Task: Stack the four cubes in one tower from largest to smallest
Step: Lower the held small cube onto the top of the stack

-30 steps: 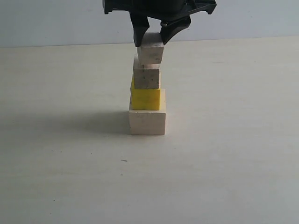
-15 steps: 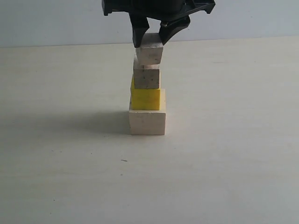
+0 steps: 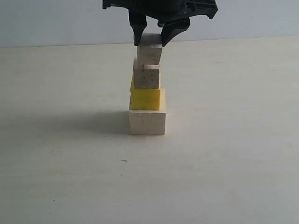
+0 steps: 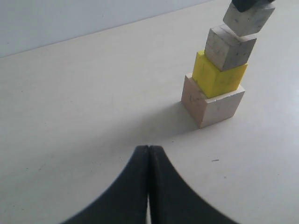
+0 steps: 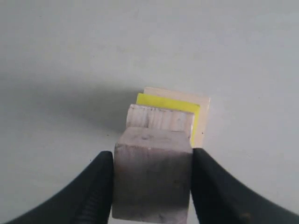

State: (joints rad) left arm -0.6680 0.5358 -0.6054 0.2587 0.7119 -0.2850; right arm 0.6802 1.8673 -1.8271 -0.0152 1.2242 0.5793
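Smallest cube (image 3: 149, 53) sits between the right jaws, over the medium cube (image 3: 146, 77)

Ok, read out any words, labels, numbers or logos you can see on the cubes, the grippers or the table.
There is no readable text in any view.
The large pale block, yellow cube, medium cube and smallest cube have bare faces, with only grain and dark specks.
The right gripper, left gripper and table show no markings.
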